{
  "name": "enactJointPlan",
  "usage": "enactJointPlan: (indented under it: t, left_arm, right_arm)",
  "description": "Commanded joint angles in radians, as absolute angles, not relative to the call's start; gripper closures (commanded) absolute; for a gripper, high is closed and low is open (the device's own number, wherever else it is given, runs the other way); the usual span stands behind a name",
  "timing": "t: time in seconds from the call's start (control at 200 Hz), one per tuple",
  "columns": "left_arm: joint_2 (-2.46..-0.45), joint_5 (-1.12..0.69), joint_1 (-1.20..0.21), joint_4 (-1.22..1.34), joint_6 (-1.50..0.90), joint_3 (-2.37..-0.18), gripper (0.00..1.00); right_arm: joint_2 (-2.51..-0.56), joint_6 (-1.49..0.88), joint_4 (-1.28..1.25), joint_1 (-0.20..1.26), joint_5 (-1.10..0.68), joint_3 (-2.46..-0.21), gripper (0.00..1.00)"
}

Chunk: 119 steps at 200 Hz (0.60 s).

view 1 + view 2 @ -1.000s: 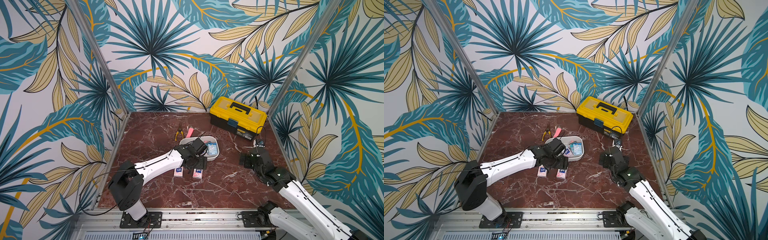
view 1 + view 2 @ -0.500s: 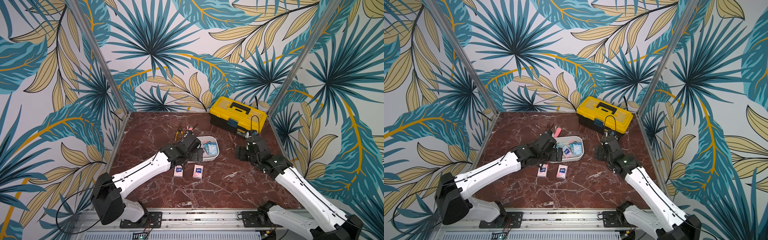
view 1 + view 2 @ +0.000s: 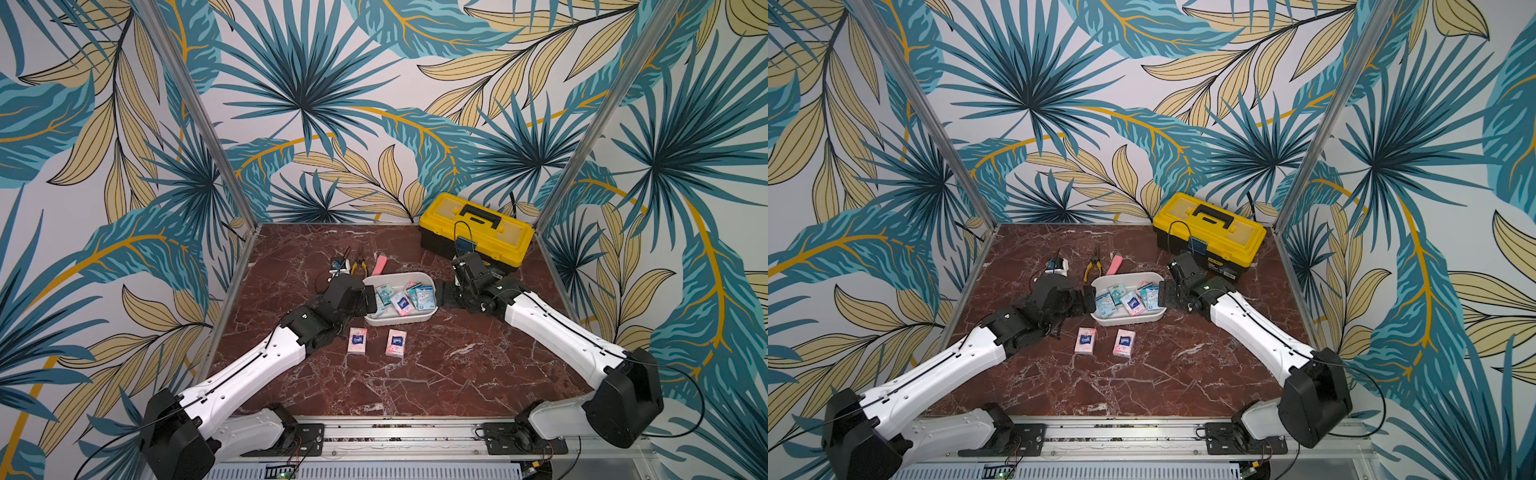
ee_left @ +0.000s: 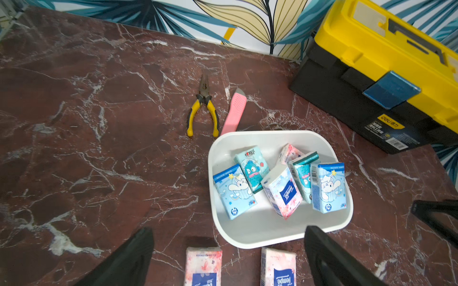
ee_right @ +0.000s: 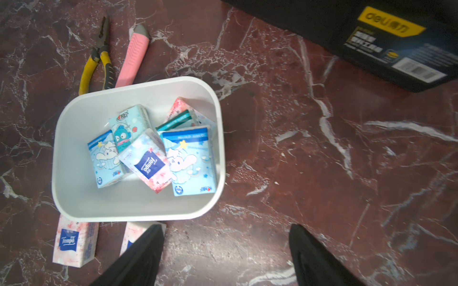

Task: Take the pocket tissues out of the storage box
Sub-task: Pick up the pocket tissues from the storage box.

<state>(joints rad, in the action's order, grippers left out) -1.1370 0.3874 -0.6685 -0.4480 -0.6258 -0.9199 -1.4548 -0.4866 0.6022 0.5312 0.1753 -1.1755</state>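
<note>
1. The walls (image 3: 374,83) are white with big blue-green and yellow leaves.
2. Shiny metal poles (image 3: 198,112) stand in the back corners.
3. The table (image 3: 436,374) is dark red stone with white cracks.
4. A grey metal rail (image 3: 395,432) runs along the front.

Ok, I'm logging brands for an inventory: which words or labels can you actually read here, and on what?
"Tempo": pink packet in the storage box, and both pink packets on the table.
"deli": yellow label on the toolbox.
Too blurred to read: the toolbox's barcode sticker, the red logo on the teal packet, small print on the light blue packets.
</note>
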Motion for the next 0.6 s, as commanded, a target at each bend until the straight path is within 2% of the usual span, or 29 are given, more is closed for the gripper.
enactJointPlan:
  t: [0.0,0.591]
  left_arm:
    - [-1.09,0.442,-0.649,-0.37,-0.634,-0.861,0.0]
    - [-1.08,0.509,-0.626,-0.426,-0.603,-0.859,0.0]
  right_arm:
    - [-1.532,-0.501,0.583,0.554,0.174,-1.237,0.15]
    - [-1.824,-0.509,0.594,0.579,0.221,-1.433,0.16]
